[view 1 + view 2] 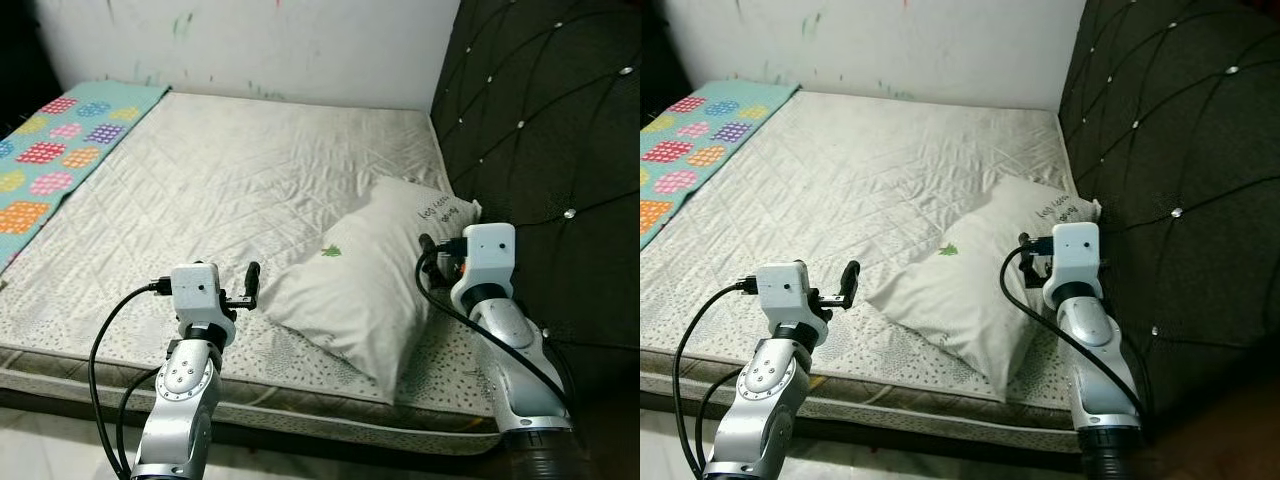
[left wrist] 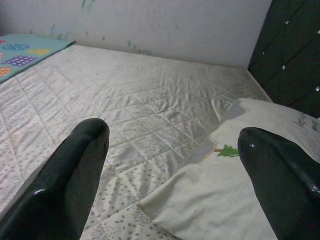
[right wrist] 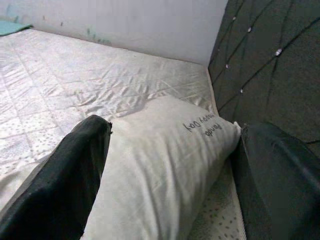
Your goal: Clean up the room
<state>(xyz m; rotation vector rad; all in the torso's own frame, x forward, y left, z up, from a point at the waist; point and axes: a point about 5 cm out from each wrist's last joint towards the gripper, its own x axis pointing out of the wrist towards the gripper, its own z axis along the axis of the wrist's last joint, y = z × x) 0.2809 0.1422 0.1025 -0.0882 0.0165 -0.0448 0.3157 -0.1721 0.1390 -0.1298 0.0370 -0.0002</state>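
Observation:
A white pillow with a small green tree mark and dark lettering lies askew on the mattress, close to the headboard. Its lower corner reaches the mattress's front edge. My left gripper hovers open just off the pillow's left corner; in the left wrist view its fingers stand wide apart, with the tree mark ahead. My right gripper is at the pillow's right side, beside the lettered end. It is open, and the pillow lies between its two fingers.
A dark tufted headboard rises along the right side. A turquoise blanket with coloured squares covers the mattress's far left edge. A white wall stands behind. The mattress's front edge runs right in front of me.

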